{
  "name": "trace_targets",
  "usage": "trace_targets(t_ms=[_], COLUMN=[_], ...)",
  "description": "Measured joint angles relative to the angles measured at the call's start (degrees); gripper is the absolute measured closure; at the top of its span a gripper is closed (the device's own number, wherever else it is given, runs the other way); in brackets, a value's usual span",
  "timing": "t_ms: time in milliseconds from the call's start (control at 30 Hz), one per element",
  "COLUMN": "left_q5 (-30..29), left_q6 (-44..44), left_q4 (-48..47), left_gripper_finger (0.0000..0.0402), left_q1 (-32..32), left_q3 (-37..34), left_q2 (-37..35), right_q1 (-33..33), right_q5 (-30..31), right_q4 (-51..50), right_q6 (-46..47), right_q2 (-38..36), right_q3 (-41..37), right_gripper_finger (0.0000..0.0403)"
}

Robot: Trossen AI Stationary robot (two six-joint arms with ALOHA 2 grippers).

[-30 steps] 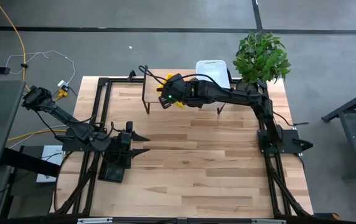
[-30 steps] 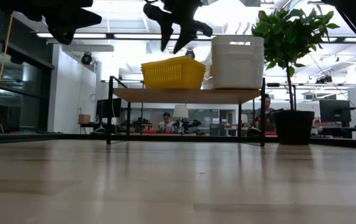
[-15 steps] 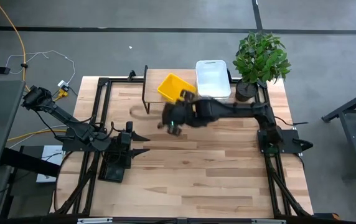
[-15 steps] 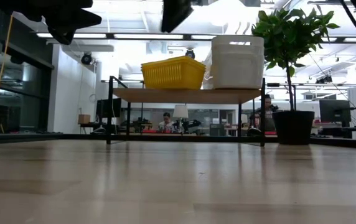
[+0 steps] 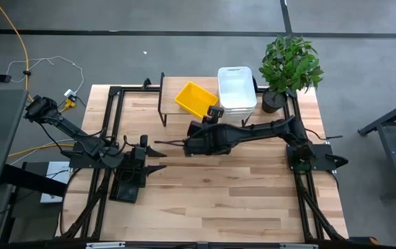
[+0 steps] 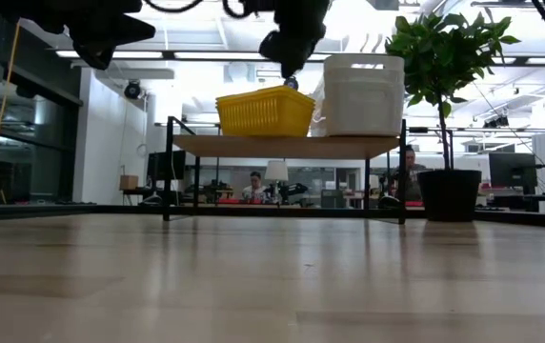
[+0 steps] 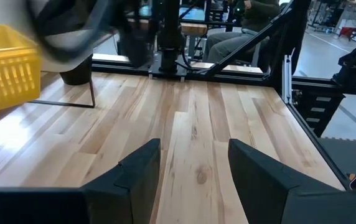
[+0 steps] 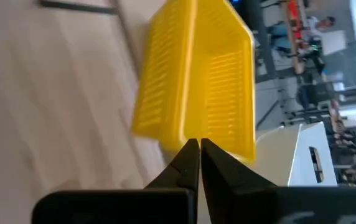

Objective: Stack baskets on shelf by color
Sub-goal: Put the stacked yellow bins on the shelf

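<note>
Hovering over the table [image 5: 253, 207], the right pincer [image 5: 162, 143] is closed (empty), left pincer [image 7: 193, 165] agape.

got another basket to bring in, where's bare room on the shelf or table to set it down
On the shelf, the only bare board is the end left of the yellow basket; the white baskets fill the other end, beside the plant. The table is bare across its near half, right of the black basket. The middle is crowded: the right gripper, jaws shut, reaches toward the yellow basket.
</note>
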Motion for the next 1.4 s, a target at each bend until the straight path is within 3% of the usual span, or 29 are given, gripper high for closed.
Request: trace_targets(t_ms=[233, 867, 1300, 1400], left_q5=[-0.05, -0.22, -0.22, -0.22], left_q6=[1.31, 1.03, 1.36, 1.51], left_q4=[-0.15, -0.15, -0.15, -0.15], left_gripper_finger=[0.0225, 0.0225, 0.0225, 0.0225], left_q1=[-0.01, 0.0, -0.02, -0.02], left_q3=[0.0, 0.0, 0.0, 0.0], left_q2=[0.01, 0.0, -0.01, 0.01], right_q1=[-2.46, -4.56, -6.37, -6.28], right_q5=[3.26, -9.11, -8.06, -13.5], right_q4=[3.68, 20.85, 33.86, 38.2], right_q6=[-0.93, -7.66, -16.96, -19.12], right_q2=[0.0, -0.02, -0.27, -1.06], right_q3=[-2.2, -2.2, -2.2, -2.2], right_gripper_finger=[0.0401, 0.0403, 0.0403, 0.0403])
